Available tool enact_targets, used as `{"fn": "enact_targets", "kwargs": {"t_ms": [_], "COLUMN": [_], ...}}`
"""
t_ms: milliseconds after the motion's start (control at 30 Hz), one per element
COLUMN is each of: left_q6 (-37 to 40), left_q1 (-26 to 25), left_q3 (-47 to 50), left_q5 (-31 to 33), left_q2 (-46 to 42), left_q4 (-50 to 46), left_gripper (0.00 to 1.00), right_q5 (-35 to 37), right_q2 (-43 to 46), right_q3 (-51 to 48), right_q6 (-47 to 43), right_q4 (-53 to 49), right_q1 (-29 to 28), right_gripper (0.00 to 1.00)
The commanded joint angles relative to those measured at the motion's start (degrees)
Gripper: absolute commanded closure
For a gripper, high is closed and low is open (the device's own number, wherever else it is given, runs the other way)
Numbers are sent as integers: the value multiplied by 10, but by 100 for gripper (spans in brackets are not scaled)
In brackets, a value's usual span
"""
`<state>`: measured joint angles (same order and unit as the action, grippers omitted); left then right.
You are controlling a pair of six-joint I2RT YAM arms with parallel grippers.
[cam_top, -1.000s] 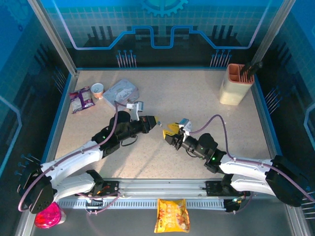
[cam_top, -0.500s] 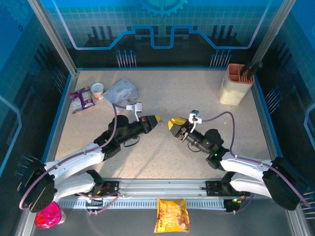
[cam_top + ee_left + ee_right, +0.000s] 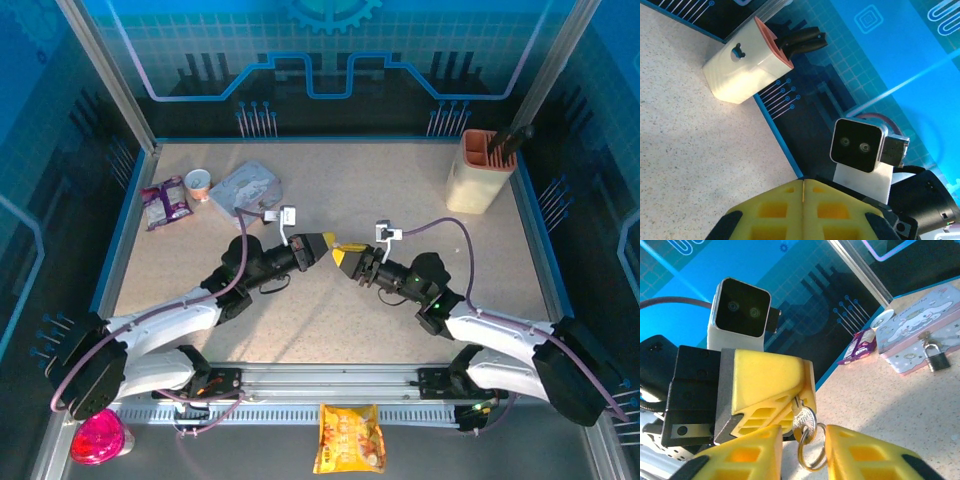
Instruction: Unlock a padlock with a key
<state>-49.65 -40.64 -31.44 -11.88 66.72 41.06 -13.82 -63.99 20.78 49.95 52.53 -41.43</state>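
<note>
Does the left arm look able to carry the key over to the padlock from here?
Probably yes. The left gripper is shut on the key, and the padlock sits on the tin nearby, nothing standing between. The right gripper's open fingers flank the key, though.

On the table (image 3: 400,190), the cartoon tin (image 3: 245,183) is lying at eleven o'clock, the padlock (image 3: 932,359) hanging against its side. A cup (image 3: 199,181) is sitting just left of it, a snack packet (image 3: 165,203) beyond at ten. The knife block (image 3: 478,172) is standing at two. At centre the left gripper (image 3: 324,244) and right gripper (image 3: 344,255) are facing each other closely, the key (image 3: 802,417) between them.
</note>
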Motion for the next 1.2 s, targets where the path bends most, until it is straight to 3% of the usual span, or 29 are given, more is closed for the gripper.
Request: {"fn": "enact_targets", "kwargs": {"t_ms": [0, 267, 467, 967, 1167], "left_q6": [-2, -17, -15, -12, -10], "left_q1": [-3, -4, -5, -6, -7], "left_q3": [-8, -8, -6, -6, -6], "left_q5": [-20, -19, -27, -32, -32], "left_q2": [1, 7, 13, 14, 15], "left_q4": [30, 35, 54, 68, 71], "left_gripper": [100, 100, 100, 100, 100], "right_q5": [-26, 18, 1, -9, -8], "right_q2": [-1, 40, 34, 9, 14], "right_q3": [16, -14, -9, -7, -3], "right_q6": [13, 8, 18, 34, 31], "right_q4": [41, 38, 51, 85, 77], "right_q1": [7, 14, 16, 16, 16], "right_gripper": [74, 73, 80, 82, 90]}}
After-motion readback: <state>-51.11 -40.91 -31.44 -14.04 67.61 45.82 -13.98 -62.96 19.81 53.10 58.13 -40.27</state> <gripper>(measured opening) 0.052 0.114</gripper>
